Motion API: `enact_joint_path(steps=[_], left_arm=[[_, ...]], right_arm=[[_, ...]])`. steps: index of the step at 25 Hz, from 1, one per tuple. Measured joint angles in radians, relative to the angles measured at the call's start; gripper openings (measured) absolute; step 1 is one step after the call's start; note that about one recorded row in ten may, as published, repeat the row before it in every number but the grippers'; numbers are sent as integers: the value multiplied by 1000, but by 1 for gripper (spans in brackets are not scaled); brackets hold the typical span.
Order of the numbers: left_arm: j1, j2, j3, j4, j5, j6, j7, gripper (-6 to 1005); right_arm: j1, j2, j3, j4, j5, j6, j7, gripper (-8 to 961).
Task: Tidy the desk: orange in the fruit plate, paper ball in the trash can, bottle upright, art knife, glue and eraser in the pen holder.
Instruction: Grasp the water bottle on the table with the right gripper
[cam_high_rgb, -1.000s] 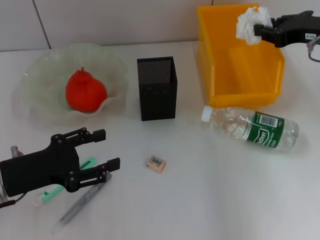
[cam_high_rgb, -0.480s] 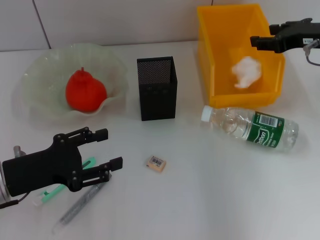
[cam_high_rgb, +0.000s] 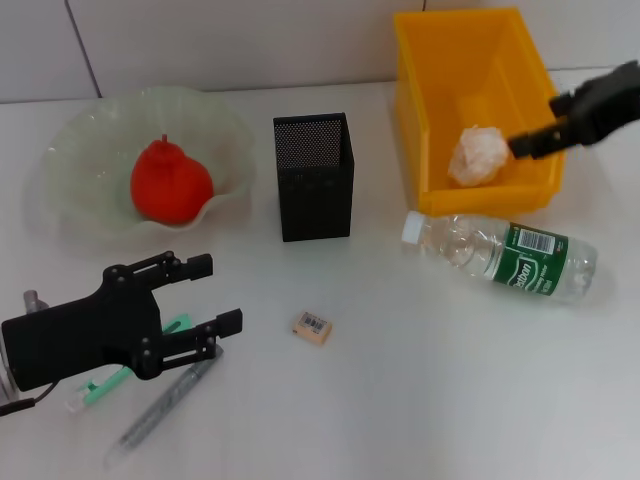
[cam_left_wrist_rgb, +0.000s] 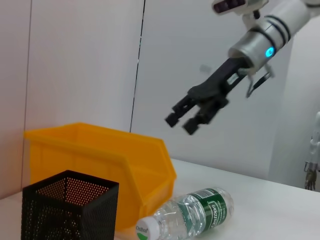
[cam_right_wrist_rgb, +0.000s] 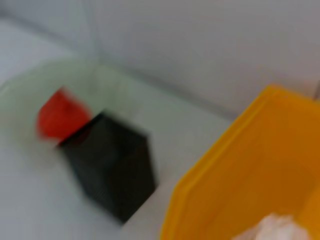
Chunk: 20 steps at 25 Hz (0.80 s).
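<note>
The paper ball (cam_high_rgb: 474, 156) lies inside the yellow trash can (cam_high_rgb: 425, 120), apart from my right gripper (cam_high_rgb: 535, 124), which hangs open and empty over the can's right wall. The left wrist view shows that gripper (cam_left_wrist_rgb: 182, 122) in the air above the can (cam_left_wrist_rgb: 100, 160). The orange (cam_high_rgb: 170, 183) sits in the green fruit plate (cam_high_rgb: 60, 140). The bottle (cam_high_rgb: 500, 255) lies on its side in front of the can. The eraser (cam_high_rgb: 312, 327) lies on the table before the black pen holder (cam_high_rgb: 313, 175). My left gripper (cam_high_rgb: 218, 293) stands open at the near left.
Under the left gripper lie a green-and-white tool (cam_high_rgb: 100, 385) and a grey stick (cam_high_rgb: 165, 405); I cannot tell which is the art knife and which the glue. A tiled wall stands behind the table. The right wrist view shows the orange (cam_right_wrist_rgb: 60, 117), pen holder (cam_right_wrist_rgb: 112, 170) and can (cam_right_wrist_rgb: 250, 175).
The right gripper let go of the paper ball, which fell into the trash can. The gripper then swung right and lower. The left arm barely moved.
</note>
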Motion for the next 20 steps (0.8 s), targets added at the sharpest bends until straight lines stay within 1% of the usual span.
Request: enact_joint_path(steps=[1, 2, 3, 5, 6, 7, 12, 14, 15, 17, 18, 20], left_arm=[[0, 0, 0, 0, 0, -1, 0, 754], [0, 0, 0, 0, 0, -1, 0, 754], [0, 0, -2, 0, 0, -2, -1, 754], [0, 0, -3, -2, 0, -5, -1, 754], [-1, 0, -3, -4, 0, -7, -1, 754], [-1, 0, -3, -4, 0, -7, -1, 754], [-2, -1, -3, -12, 0, -14, -2, 753], [-2, -3, -3, -13, -1, -14, -2, 753], [-1, -3, -3, -14, -2, -14, -2, 753], [-1, -3, -3, -14, -2, -14, -2, 753], [0, -3, -3, -17, -3, -14, -2, 753], [0, -3, -3, -22, -3, -15, -1, 753]], right_arm=[[41, -18, 15, 1, -28, -115, -5, 819], [41, -18, 15, 1, -28, -115, -5, 827], [68, -30, 10, 7, -60, -184, -26, 835], [78, -32, 1, 9, -86, -208, -44, 851], [85, -28, -35, 9, -135, -222, -78, 849], [85, -28, -35, 9, -135, -222, -78, 848], [83, -5, -156, 32, -236, -165, -101, 843], [86, 9, -176, 45, -258, -149, -98, 843], [86, 21, -190, 50, -275, -131, -98, 843], [78, 38, -219, 57, -303, -94, -98, 843], [73, 43, -238, 67, -313, -72, -98, 843], [67, 46, -263, 95, -319, -43, -98, 843]])
